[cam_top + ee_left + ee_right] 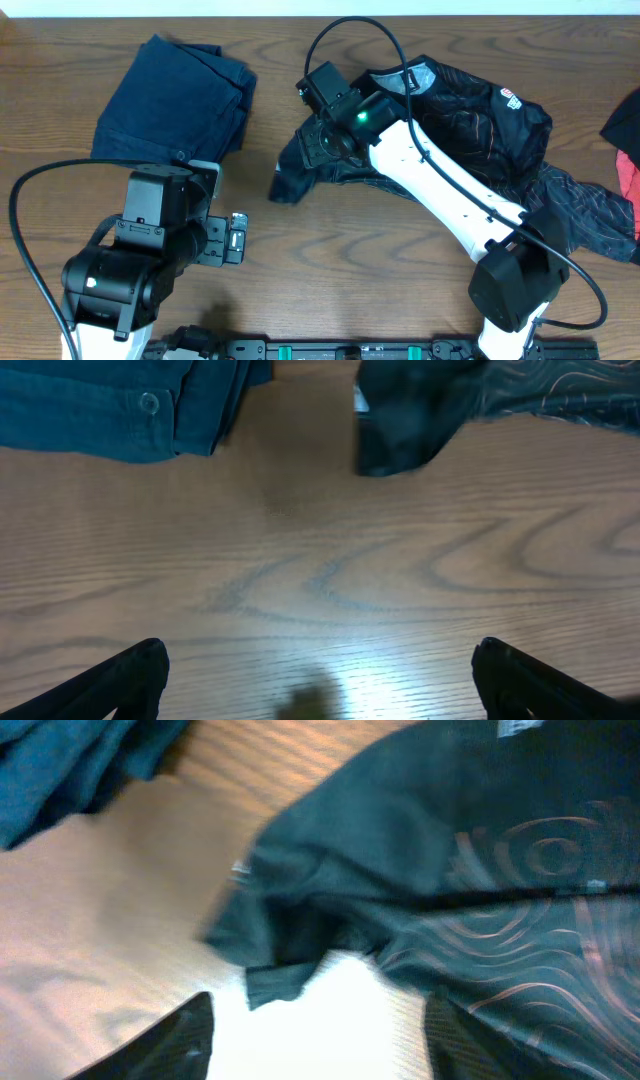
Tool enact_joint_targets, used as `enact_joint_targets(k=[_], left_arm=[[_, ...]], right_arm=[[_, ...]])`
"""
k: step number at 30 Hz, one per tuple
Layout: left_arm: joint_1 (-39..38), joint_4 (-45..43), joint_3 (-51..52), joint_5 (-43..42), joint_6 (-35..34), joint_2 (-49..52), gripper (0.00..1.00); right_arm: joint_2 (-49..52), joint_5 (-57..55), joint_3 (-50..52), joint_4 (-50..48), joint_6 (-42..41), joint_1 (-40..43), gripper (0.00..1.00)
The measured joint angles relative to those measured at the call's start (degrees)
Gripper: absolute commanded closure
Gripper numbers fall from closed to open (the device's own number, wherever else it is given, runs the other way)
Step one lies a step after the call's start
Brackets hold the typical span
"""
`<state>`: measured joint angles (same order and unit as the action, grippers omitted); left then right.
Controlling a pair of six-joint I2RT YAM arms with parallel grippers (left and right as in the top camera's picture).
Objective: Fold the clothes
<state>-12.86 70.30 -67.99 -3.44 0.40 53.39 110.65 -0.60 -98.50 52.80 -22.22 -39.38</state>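
The clothes, a black jersey (470, 120) with thin orange contour lines, lie crumpled at the back right of the table, a sleeve trailing left. My right gripper (322, 145) hovers over that left end. In the right wrist view its jaws stand apart, so the right gripper (320, 1020) is open over bare wood, and the jersey's (450, 870) sleeve end lies loose just beyond the fingertips. My left gripper (238, 240) waits near the front left; in its wrist view the left gripper (320, 660) is wide open and empty, with the jersey's (420, 410) end far ahead.
A folded navy denim garment (175, 95) with a button lies at the back left, also seen as denim (100, 410) and denim (70, 770). A red garment (628, 150) pokes in at the right edge. The wooden table (330, 260) shows bare between the arms.
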Motion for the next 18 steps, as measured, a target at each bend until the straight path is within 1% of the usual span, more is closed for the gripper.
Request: enact_joint_targets(k=[3,6,9,12,16,18], left_arm=[[0.00,-0.20,0.00,-0.79,-0.28,0.76,0.02],[0.00,-0.22,0.00,-2.73,-0.42,2.67,0.02],[0.00,-0.83,0.00,-5.81,-0.42,6.51,0.02],[-0.04,-2.60,0.00,-8.76,-0.46,11.06,0.02],[-1.46,-5.99,0.00,-11.69,-0.55,18.43,0.02],[-3.06,-8.26,0.00,-12.55,-0.50,22.69,0.02]], right_arm=[[0.00,-3.21,0.00,0.09,-0.13,2.38,0.29],[0.00,-4.92,0.00,0.04,-0.33,8.50,0.30],[0.00,-5.44,0.00,-0.48,-0.85,17.79,0.33],[0.00,-4.13,0.00,-0.22,-1.09,26.86,0.32],[0.00,-1.40,0.00,4.31,-0.98,38.14,0.30],[0.00,-0.37,0.04,7.32,-0.98,41.70,0.30]])
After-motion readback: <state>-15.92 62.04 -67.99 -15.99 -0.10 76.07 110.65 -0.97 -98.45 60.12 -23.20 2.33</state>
